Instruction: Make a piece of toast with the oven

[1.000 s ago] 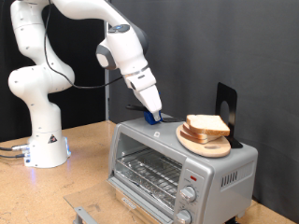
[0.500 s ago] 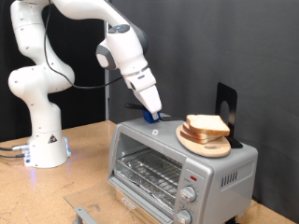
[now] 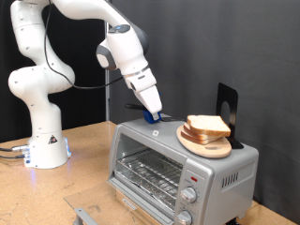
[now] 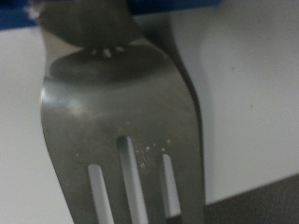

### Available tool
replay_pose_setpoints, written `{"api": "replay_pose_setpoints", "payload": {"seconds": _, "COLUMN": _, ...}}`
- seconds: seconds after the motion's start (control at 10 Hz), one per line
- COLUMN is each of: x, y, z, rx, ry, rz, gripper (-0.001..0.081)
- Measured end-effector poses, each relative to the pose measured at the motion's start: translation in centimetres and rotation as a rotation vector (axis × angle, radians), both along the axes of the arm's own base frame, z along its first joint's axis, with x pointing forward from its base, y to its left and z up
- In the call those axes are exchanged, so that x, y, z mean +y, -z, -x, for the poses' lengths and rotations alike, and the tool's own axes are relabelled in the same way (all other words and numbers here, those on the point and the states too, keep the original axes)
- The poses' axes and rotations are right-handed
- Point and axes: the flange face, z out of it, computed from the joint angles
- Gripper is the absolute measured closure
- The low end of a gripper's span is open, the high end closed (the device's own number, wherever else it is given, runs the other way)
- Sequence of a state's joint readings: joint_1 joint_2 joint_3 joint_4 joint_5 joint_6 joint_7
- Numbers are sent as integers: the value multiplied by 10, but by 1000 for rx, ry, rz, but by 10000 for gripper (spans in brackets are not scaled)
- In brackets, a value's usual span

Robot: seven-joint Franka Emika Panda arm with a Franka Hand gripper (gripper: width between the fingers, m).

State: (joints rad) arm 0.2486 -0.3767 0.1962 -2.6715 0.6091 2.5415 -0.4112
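The silver oven (image 3: 178, 169) stands at the exterior view's lower right, its wire rack (image 3: 145, 173) showing bare in front. Pale bread slices (image 3: 207, 125) lie piled on a round wooden plate (image 3: 204, 143) on the oven's top; no single slice apart from them shows. My gripper (image 3: 153, 115) is down at the oven top's back corner, at a black-handled utensil (image 3: 156, 118) with a blue grip block. The wrist view is filled by that utensil's metal slotted head (image 4: 121, 121), with blue (image 4: 168, 6) at one edge, over the pale oven top (image 4: 252, 84). My fingers do not show there.
A black stand (image 3: 227, 105) rises behind the plate on the oven top. The arm's white base (image 3: 42, 141) stands on the wooden table (image 3: 84, 178) at the exterior view's left. A grey flat part (image 3: 86, 215), perhaps the lowered door, shows at the bottom edge.
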Motion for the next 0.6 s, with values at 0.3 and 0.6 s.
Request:
{"api": "replay_pose_setpoints", "payload": {"seconds": 0.3, "x": -6, "y": -28, "z": 2, "rx": -5, "ry": 16, "rz": -53, "gripper": 323}}
{"api": "replay_pose_setpoints", "payload": {"seconds": 0.6, "x": -13, "y": -44, "z": 6, "rx": -6, "ry": 8, "rz": -61, "gripper": 322}}
